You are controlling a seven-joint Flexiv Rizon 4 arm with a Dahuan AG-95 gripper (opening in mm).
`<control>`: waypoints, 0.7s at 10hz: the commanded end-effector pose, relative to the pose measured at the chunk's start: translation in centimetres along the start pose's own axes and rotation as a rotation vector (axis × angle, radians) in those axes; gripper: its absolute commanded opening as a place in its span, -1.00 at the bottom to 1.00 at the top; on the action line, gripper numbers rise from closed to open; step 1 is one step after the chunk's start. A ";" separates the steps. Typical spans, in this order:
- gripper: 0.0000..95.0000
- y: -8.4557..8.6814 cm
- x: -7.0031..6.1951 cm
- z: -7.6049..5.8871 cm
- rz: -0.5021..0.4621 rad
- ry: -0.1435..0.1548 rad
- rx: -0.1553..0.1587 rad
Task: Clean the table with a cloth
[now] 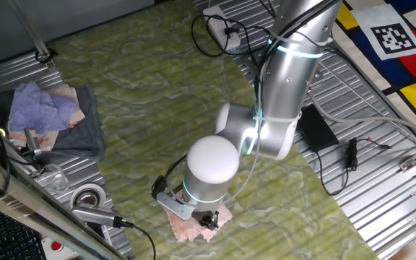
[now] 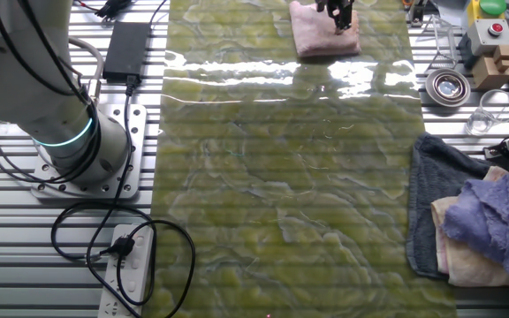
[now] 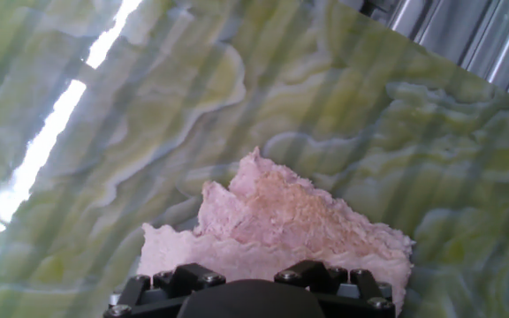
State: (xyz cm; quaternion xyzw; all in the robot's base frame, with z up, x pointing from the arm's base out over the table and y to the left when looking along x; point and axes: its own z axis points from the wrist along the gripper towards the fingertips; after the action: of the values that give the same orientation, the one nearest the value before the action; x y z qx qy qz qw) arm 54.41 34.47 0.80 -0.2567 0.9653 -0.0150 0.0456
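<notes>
The table [image 1: 157, 108] is a long sheet with a yellow-green marbled pattern. At one end of it lies the small pale pink cloth [image 1: 186, 227], flat and a little crumpled. My gripper [image 1: 209, 217] points straight down onto the cloth's edge, fingers close together and pinched into the fabric. The other fixed view shows the cloth [image 2: 312, 35] at the far end of the table [image 2: 281, 177], with the gripper [image 2: 339, 22] standing on its right part. In the hand view the cloth [image 3: 272, 212] spreads out ahead on the table [image 3: 369, 132]. My fingertips are hidden there below the hand's dark body.
A lavender cloth [image 1: 45, 108] lies on a dark grey towel [image 1: 85, 133] beside the table. A metal ring [image 1: 87, 196], a clear glass [image 2: 493, 110] and a button box [image 2: 489, 26] stand near the cloth's end. A power strip [image 1: 222, 25], a black adapter [image 1: 316, 126] and cables lie on the ribbed panels.
</notes>
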 end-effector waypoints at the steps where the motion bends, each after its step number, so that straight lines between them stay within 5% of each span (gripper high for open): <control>1: -0.60 0.0 0.0 0.0 0.005 -0.004 -0.002; 2: -1.00 0.0 0.0 0.0 0.006 -0.005 -0.004; 7: -1.00 -0.9 0.5 -0.4 -0.045 -0.007 -0.008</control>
State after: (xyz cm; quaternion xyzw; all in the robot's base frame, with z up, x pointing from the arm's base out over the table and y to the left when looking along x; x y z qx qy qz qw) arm 54.40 33.39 1.28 -0.2777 0.9594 -0.0107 0.0480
